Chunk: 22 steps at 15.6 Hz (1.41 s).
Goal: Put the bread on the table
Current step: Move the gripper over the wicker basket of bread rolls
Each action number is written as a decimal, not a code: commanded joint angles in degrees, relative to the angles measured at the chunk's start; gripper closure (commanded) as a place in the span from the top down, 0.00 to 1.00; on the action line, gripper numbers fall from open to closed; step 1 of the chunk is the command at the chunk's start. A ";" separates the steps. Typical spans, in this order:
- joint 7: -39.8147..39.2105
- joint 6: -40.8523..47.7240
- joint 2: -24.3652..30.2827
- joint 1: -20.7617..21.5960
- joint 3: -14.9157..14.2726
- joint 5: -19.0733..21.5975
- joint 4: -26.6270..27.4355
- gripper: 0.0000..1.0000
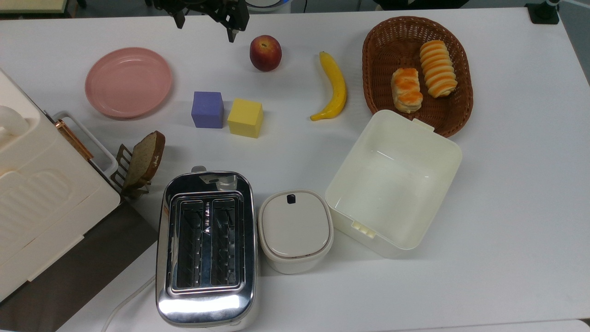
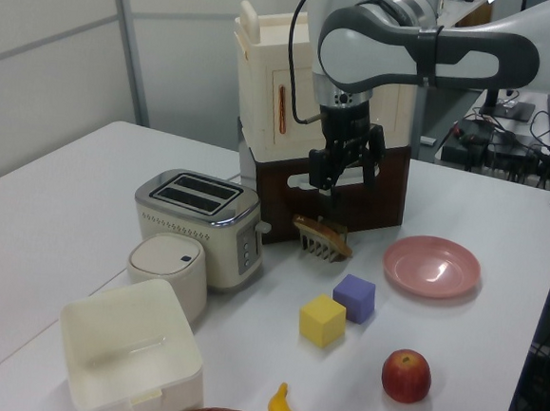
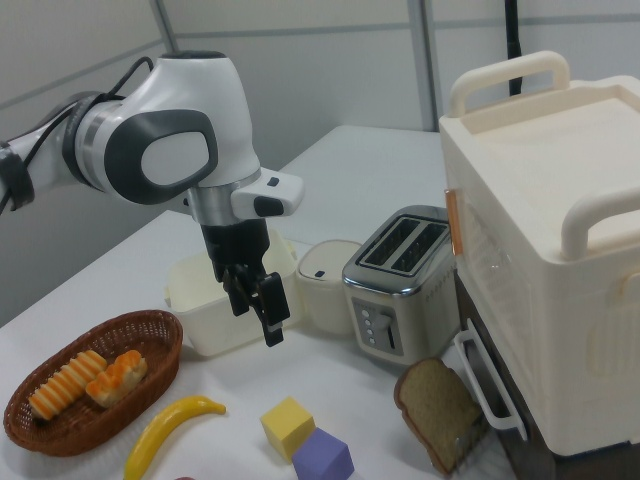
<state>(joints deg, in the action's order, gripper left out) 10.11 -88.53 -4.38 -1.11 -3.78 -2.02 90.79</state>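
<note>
**Bread in basket, my jaws released and empty**

My gripper (image 1: 206,24) hangs with its jaws parted and nothing between them. In the top view it sits at the far edge of the table (image 1: 516,193), just beside the apple (image 1: 265,52) on the top view's left.

Subject of task: the bread (image 1: 406,89), a stubby bun with a blotchy orange glazed top and pale sides. It lies in the basket (image 1: 378,50), well apart from my jaws, off toward the top view's right, beyond the apple and the banana (image 1: 333,87).

Handling, as I judge it:
- Light, and likely soft or hollow; a hard squeeze may dent it.
- The glazed top looks smooth and could slip, while the pale sides offer better purchase.
- Best hold is across the short width at mid-length, fingers on the two long sides.
- The roll (image 1: 438,68) lies just beside it, possibly touching, so the finger on that side has little room. The basket wall limits the approach to one from above.

Containers:
- Basket: holds the bread and the striped roll, nothing else seen.
- Tub (image 1: 394,184): open, empty, its corner touching or overlapping the basket rim nearest the bread.
- Lidded pot (image 1: 295,230): closed, contents unknown.
- Toaster (image 1: 206,249): both slots empty.
- Plate (image 1: 128,82): bare.
</note>
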 commanded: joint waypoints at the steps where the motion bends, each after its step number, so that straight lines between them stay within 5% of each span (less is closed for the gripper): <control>1: -1.50 0.91 -0.18 0.50 -1.05 2.62 -0.27 1.00; 11: -0.80 0.82 -0.45 2.42 -0.09 6.06 -0.18 1.00; 22: 17.03 -8.84 -4.84 25.00 -0.44 6.51 3.42 1.00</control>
<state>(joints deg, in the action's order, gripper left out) 22.20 -93.22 -6.94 18.81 -3.10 4.05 92.29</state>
